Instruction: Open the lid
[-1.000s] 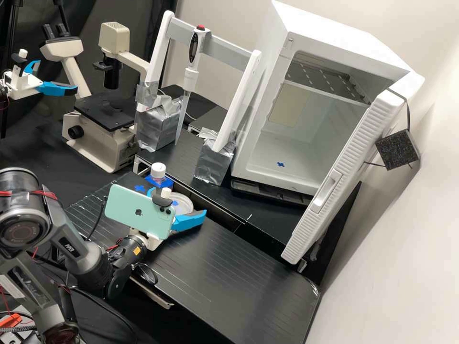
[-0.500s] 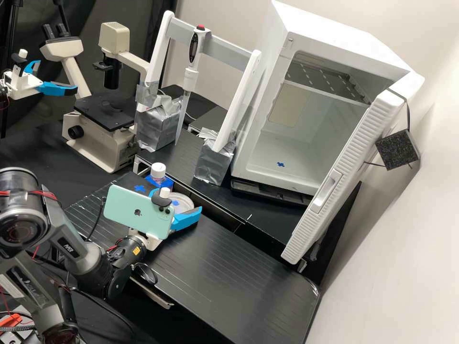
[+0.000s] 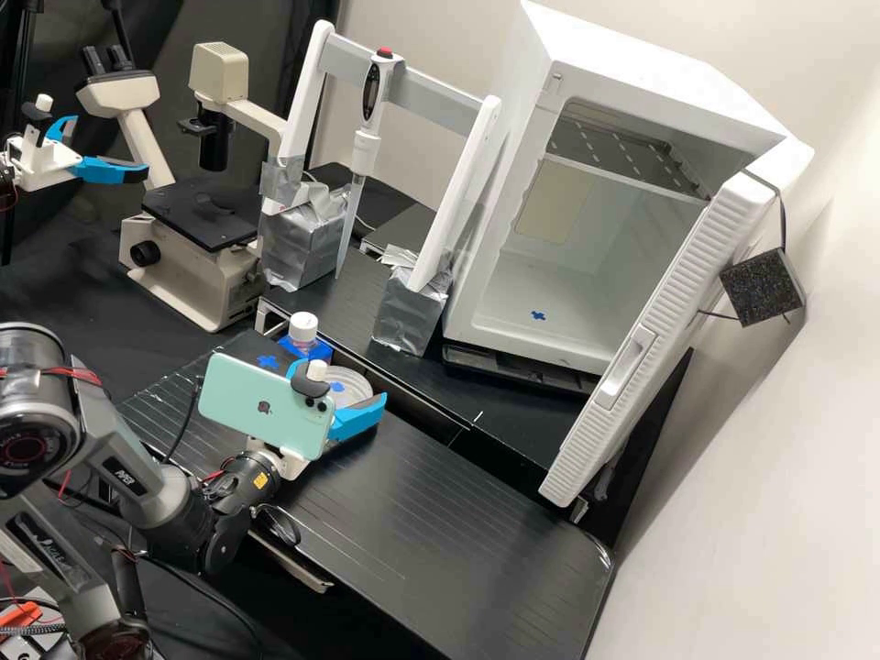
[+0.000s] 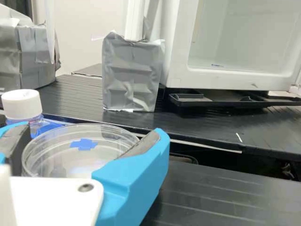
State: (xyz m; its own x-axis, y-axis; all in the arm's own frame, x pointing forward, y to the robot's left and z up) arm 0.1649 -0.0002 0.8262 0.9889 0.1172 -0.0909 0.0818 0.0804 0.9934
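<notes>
High view and wrist view: gripper narrowed onto one clear dish

High view: The gripper point(image 3: 339, 382) is closed in on the sides of one clear round dish point(image 3: 356, 389); I cannot tell lid from base. Beyond its left finger stands one white-capped bottle point(image 3: 303, 332); one green phone point(image 3: 266, 405) sits behind the fingers. To its right the black bench top point(image 3: 458, 513) runs on to a rounded corner. Farther ahead are one pipette point(image 3: 365, 147), two silver-wrapped blocks point(image 3: 411, 316) and one open white cabinet point(image 3: 554, 284), before a pale wall point(image 3: 779, 513); one microscope point(image 3: 188, 266) is well off to its left.

Wrist view: One blue finger lies at either side of the dish, one blue cross point(image 4: 83, 144) within its outline. Just beyond, the edge of a raised black shelf point(image 4: 211, 125) crosses ahead of the fingertips.
</notes>
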